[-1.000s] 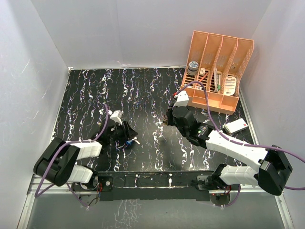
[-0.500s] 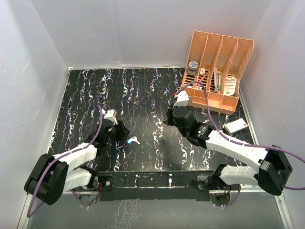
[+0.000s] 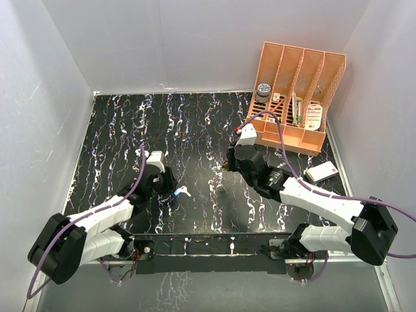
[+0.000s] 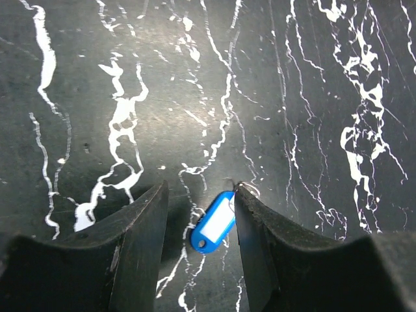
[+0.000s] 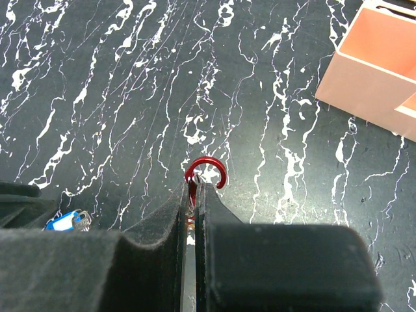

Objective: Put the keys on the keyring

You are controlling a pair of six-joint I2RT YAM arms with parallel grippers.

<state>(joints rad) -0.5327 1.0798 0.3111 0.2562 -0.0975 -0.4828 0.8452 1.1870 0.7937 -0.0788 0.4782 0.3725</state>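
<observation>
A blue-headed key [image 4: 213, 222] with a white label lies flat on the black marbled table, between the fingers of my left gripper [image 4: 200, 194]. That gripper is open; its right finger sits close against the key's metal end, and its left finger stands apart. From above, the key [image 3: 179, 192] lies just right of the left gripper [image 3: 168, 184]. My right gripper [image 5: 195, 190] is shut on the red keyring [image 5: 207, 169], whose open hooked end pokes out past the fingertips. In the top view the right gripper [image 3: 227, 166] hovers mid-table, right of the key. The right wrist view shows the blue key [image 5: 65, 221] at lower left.
An orange file organizer [image 3: 296, 97] with small items in its slots stands at the back right, its corner [image 5: 377, 65] showing in the right wrist view. A white device [image 3: 322, 172] lies beside the right arm. White walls enclose the table.
The left arm has swung its elbow toward the near left and settled its gripper around the blue key. The right arm and keyring have not moved.
</observation>
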